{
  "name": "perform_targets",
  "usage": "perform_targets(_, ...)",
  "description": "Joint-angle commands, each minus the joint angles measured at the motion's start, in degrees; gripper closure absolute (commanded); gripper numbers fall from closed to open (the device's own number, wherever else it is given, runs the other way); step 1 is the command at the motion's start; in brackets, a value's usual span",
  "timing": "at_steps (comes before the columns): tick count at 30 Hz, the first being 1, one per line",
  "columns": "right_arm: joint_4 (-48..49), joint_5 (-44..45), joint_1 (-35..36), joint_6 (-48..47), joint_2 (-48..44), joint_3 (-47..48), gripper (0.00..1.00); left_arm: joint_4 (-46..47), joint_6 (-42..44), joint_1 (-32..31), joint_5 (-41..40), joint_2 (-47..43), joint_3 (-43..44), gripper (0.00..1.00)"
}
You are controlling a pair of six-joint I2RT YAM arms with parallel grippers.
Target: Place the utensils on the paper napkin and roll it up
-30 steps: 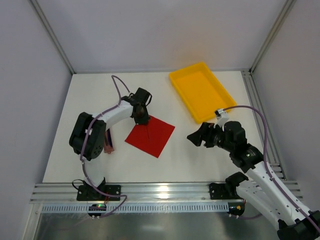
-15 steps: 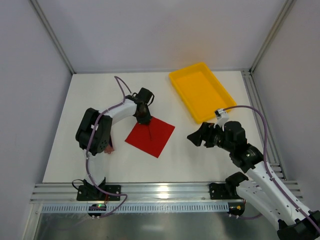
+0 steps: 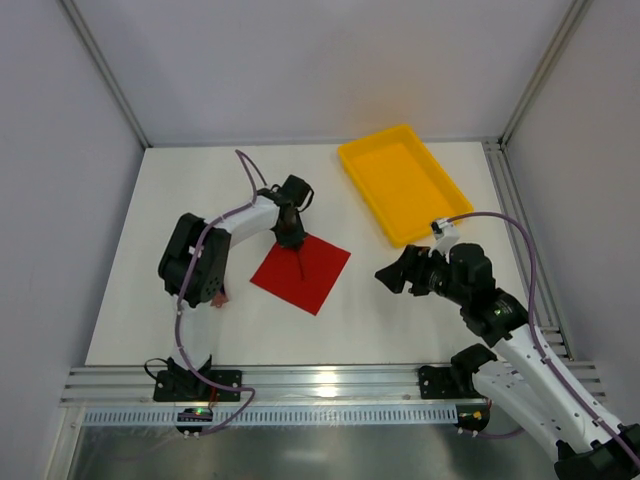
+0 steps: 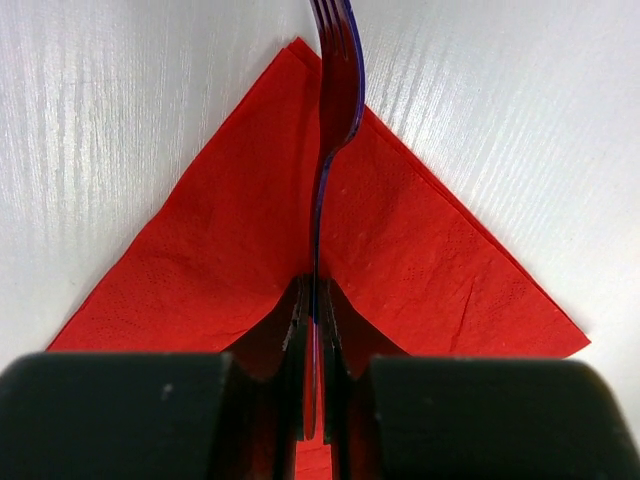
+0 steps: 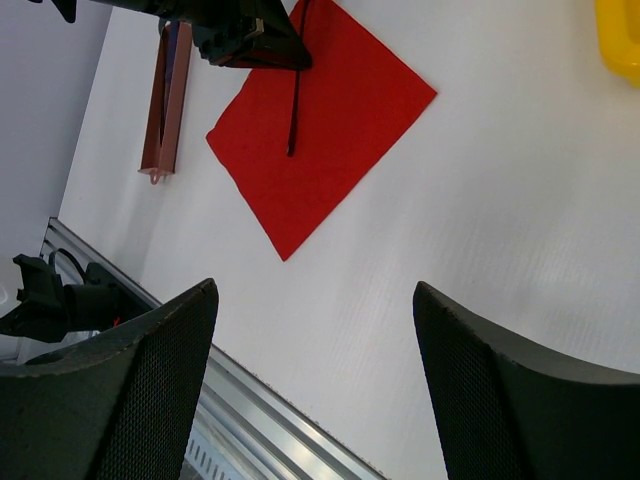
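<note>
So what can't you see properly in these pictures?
Fork tips: cut off by the left wrist view's top edge.
Left gripper: fingers hug the fork's handle, pinching or loose I cannot tell, left wrist view.
Brownish-red block: top view, mostly under the left arm.
Second utensil: too hard to pick out anywhere.

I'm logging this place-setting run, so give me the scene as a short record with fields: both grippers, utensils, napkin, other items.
left gripper: over the napkin's far corner, fingers close on either side of the fork's handle; grip unclear
fork: blue-purple, over the napkin
napkin: red, flat, unrolled
right gripper: open, empty, to the right of the napkin, apart from it
second utensil: not seen in any view
tray: yellow, empty, far right
block: brownish-red, on the table left of the napkin
</note>
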Motion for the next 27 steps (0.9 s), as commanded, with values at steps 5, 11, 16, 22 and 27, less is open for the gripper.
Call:
perform_targets(5, 0.3, 1.3, 0.2, -1.5, -1.2, 1.7, 0.21, -2.3, -0.3, -0.9, -2.7, 1.4, 2.8, 0.88)
perform_targets(11, 0.2, 1.4, 0.2, -1.6, -1.2, 1.7, 0.2, -3.3, 0.1, -1.2, -3.3, 0.6, 3.5, 0.83)
perform_targets(16, -0.2, 1.4, 0.1, -1.5, -1.4, 1.6, 0.2, -3.9, 0.2, -1.8, -3.4, -0.7, 4.1, 0.76)
perform_targets(22, 0.0, 1.6, 0.1, -1.3, -2.0, 1.4, 0.2, -6.0, 0.5, -2.1, -4.2, -4.0, 5.5, 0.73)
perform_targets(27, 0.2, 1.0, 0.2, -1.1, -1.6, 1.4, 0.2, -6.9, 1.6, -2.2, -4.2, -8.9, 6.1, 0.73)
